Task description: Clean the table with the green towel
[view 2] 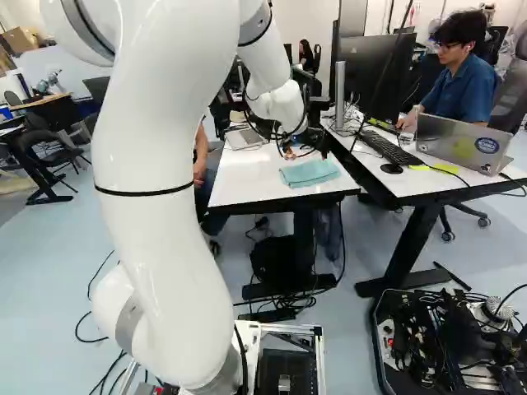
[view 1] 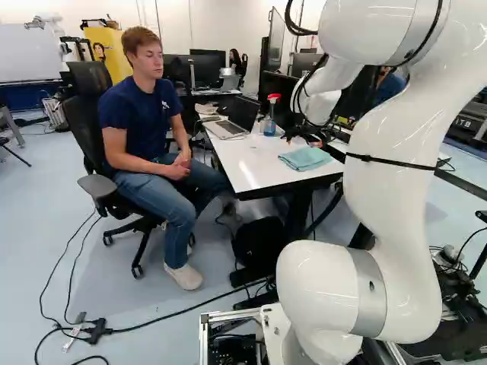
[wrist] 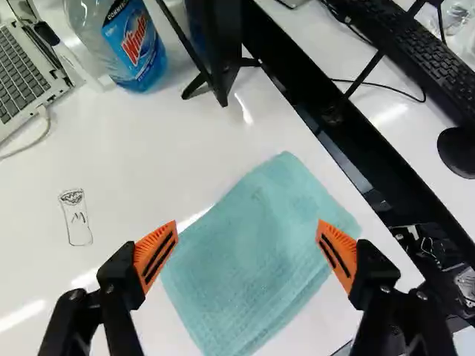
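Plainly, bottle (wrist: 145, 80) with printed label (wrist: 133, 35) beyond towel (wrist: 252, 248)

Free room is stretching over the white tabletop (view 1: 247, 169) left of the folded towel (wrist: 256, 252) and above the towel itself. At the far left a laptop (view 1: 243, 112) is blocking passage; right of it a spray bottle (wrist: 133, 48) and a black stand (wrist: 223, 52) are rising. Farther right, a desk (view 2: 416, 188) is bearing a keyboard (view 2: 385, 149) and a monitor (view 2: 375, 72).

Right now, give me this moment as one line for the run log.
Gripper: open, over towel | Towel: ungripped, flat on table | Drawing: on table | Spray bottle: near laptop
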Motion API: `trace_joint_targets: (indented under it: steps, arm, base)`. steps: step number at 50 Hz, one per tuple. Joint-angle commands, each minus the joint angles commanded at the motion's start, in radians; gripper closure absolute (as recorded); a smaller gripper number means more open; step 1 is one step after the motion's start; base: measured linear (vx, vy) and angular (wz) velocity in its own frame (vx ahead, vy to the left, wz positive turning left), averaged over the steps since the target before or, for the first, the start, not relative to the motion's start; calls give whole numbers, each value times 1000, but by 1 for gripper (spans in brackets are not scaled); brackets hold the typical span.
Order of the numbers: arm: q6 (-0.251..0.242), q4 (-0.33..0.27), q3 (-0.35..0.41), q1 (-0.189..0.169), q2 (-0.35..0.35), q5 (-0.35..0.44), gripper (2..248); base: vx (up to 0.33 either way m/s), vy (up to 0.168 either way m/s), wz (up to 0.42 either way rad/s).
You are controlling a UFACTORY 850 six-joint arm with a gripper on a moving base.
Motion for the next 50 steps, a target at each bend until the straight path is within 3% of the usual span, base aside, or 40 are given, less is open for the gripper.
trace_joint_targets:
  steps: [27,50]
  arm:
    - [0,0,8,-5,-52,0,3]
    - [0,0,20,-8,-51,0,3]
  base:
    - [0,0,0]
    - [0,0,0]
